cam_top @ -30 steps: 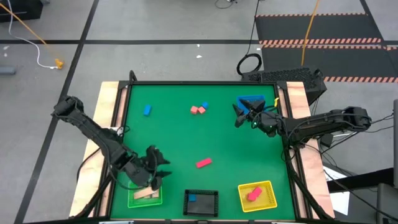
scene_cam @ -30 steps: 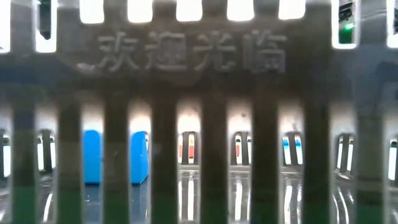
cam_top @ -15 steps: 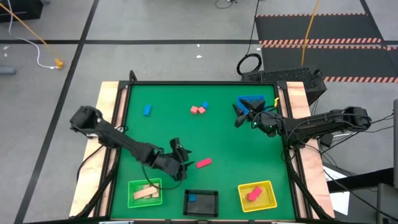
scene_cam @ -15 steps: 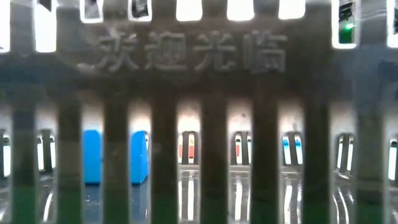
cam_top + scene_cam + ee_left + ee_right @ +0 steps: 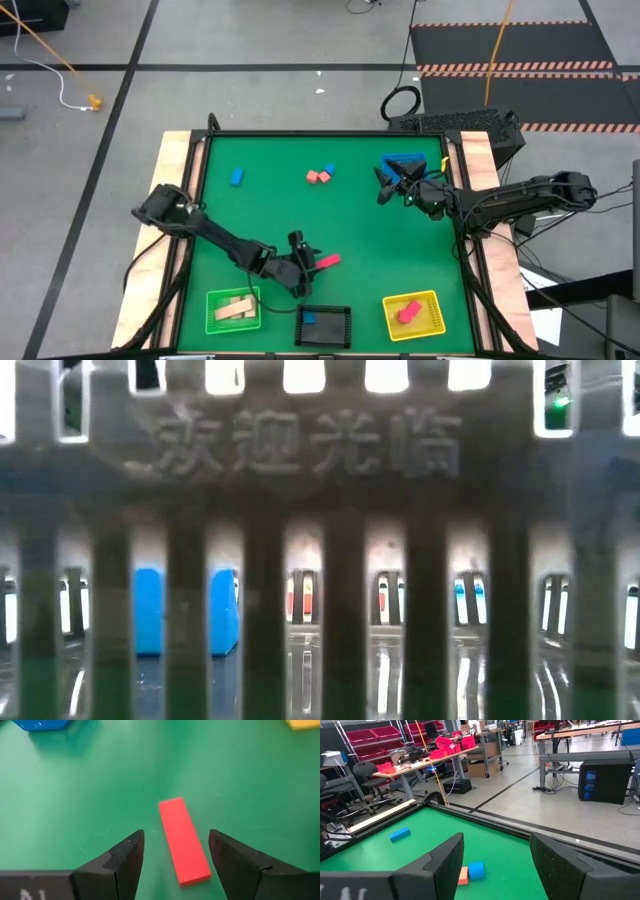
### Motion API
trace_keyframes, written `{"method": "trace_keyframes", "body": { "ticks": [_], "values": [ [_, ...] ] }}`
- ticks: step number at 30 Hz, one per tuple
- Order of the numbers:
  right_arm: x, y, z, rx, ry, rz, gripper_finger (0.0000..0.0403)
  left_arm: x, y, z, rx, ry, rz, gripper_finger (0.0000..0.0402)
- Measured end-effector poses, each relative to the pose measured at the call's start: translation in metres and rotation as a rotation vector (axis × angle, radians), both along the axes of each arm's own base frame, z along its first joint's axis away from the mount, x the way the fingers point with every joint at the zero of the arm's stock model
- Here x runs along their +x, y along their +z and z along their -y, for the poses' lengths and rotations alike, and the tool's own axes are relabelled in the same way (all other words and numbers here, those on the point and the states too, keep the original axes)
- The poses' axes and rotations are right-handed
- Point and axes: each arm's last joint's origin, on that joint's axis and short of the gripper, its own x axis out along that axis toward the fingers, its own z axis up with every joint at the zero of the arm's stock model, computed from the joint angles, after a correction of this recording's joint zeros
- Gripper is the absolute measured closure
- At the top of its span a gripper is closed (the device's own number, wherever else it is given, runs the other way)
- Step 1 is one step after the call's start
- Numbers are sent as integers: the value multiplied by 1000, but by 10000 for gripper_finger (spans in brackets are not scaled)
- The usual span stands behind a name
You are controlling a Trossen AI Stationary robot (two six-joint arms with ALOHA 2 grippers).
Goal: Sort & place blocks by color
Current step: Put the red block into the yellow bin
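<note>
The red bar block (image 5: 327, 262) (image 5: 183, 840) lies flat on the green table (image 5: 280, 210), near its front middle, between the spread fingers of the left gripper (image 5: 303, 259) (image 5: 175, 865), not touched. The right gripper (image 5: 385, 185) (image 5: 495, 865), also spread and empty, waits at the far right, just beside the blue tray (image 5: 404, 163).

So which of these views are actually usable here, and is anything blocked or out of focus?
The low view is blocked by blurred dark mesh bars with raised characters; only slivers of blue shapes and bright lights show through. The high view is evenly lit and clear. In the left wrist view the red bar is sharp between the open left gripper. The right wrist view is clear, though it shows mostly the room beyond the table.
</note>
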Motion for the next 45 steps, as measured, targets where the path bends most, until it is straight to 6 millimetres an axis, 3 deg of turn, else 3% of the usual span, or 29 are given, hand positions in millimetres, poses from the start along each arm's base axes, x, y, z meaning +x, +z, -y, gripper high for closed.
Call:
{"method": "trace_keyframes", "body": {
  "ticks": [11, 15, 20, 27, 33, 45],
  "values": [
    [0, 0, 0, 0, 0, 0, 183, 7, -27, 3, -8, -8, 5, 111],
    [0, 0, 0, 0, 0, 0, 183, 7, -30, 2, -37, -9, -5, 112],
    [0, 0, 0, 0, 0, 0, 183, 10, -32, -6, -136, -5, -34, 164],
    [0, 0, 0, 0, 0, 0, 183, 13, -33, -17, -131, -34, -70, 291],
    [0, 0, 0, 0, 0, 0, 183, 15, -22, -22, -89, -80, -41, 291],
    [0, 0, 0, 0, 0, 4, 183, 23, 37, -47, 3, -65, 173, 291]
  ]
}}
